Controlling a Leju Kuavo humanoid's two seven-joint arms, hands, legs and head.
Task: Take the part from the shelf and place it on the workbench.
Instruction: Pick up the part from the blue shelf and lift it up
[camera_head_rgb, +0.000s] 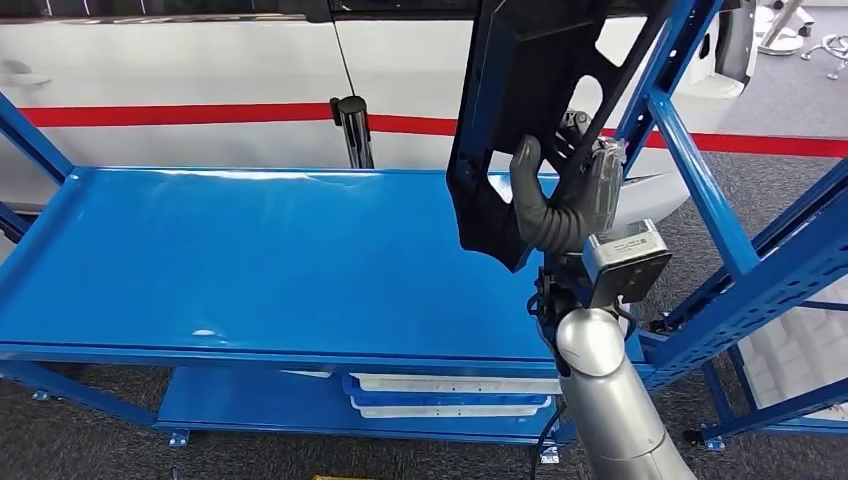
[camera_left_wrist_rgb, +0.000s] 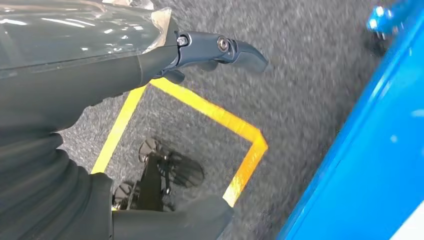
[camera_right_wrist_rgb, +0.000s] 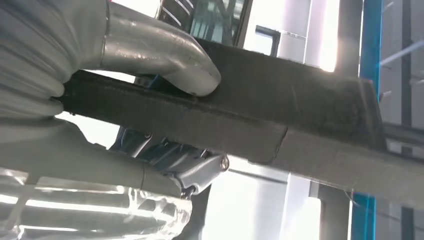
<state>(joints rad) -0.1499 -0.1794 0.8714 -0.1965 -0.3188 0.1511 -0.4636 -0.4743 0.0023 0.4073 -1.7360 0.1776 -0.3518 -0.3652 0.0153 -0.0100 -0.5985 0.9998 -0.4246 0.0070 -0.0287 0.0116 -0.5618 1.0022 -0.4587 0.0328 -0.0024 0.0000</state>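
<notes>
You are looking at a wide blue shelf (camera_head_rgb: 230, 260) filling the left and centre of the head view, its broad top surface bare, with its front lip running along the lower part of the frame. Slanted blue shelf struts (camera_head_rgb: 700, 190) are crowding the right side, just beside the right robot hand (camera_head_rgb: 565, 205). That hand is gripping the black part (camera_head_rgb: 520, 110), thumb wrapped over one bar, in the upper centre-right of the frame. The part is standing nearly upright, its long axis running top to bottom, tilted slightly; its upper end is cut off by the frame's top edge. In the right wrist view the thumb (camera_right_wrist_rgb: 165, 52) is pressing on the part's dark bar (camera_right_wrist_rgb: 280, 120). The left robot hand (camera_left_wrist_rgb: 220, 50) is hanging over grey carpet and yellow floor tape (camera_left_wrist_rgb: 220, 117), holding nothing, fingers apart.
</notes>
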